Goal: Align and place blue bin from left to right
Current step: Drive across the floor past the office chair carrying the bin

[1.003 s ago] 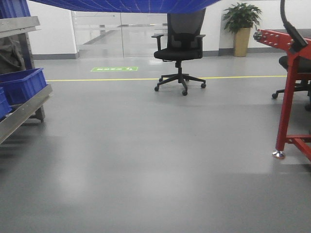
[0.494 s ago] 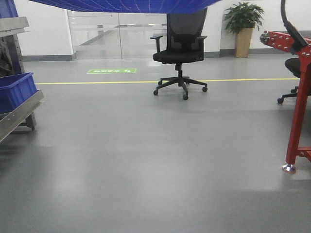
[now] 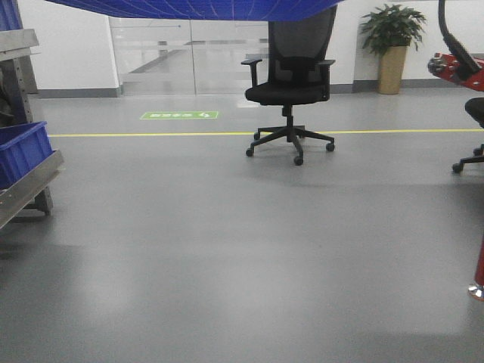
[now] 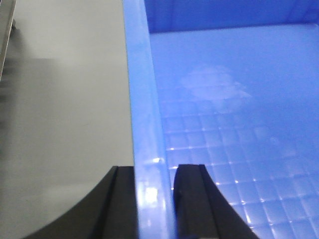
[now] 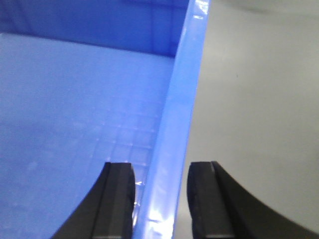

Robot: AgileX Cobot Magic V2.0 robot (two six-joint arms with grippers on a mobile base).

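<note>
The blue bin [image 3: 197,7] is held off the floor; only its grid-patterned underside shows along the top edge of the front view. In the left wrist view my left gripper [image 4: 153,169] is shut on the bin's left rim [image 4: 142,99], one black finger outside and one inside over the bin's gridded floor [image 4: 234,109]. My right gripper [image 5: 160,167] straddles the right rim [image 5: 179,99] in the right wrist view, with the inner finger against the wall and the outer finger close beside the rim. Grey floor lies below both rims.
A metal rack [image 3: 26,189] with another blue crate [image 3: 19,151] stands at the left. A black office chair [image 3: 291,91] is ahead at a yellow floor line [image 3: 151,134]. A red frame [image 3: 457,66] and its foot [image 3: 478,287] edge the right. A potted plant [image 3: 393,45] stands far back.
The view has advanced: the rack slid off to the left, the red frame slid out to the right, and the chair looks larger. The bin stays held at the top.
</note>
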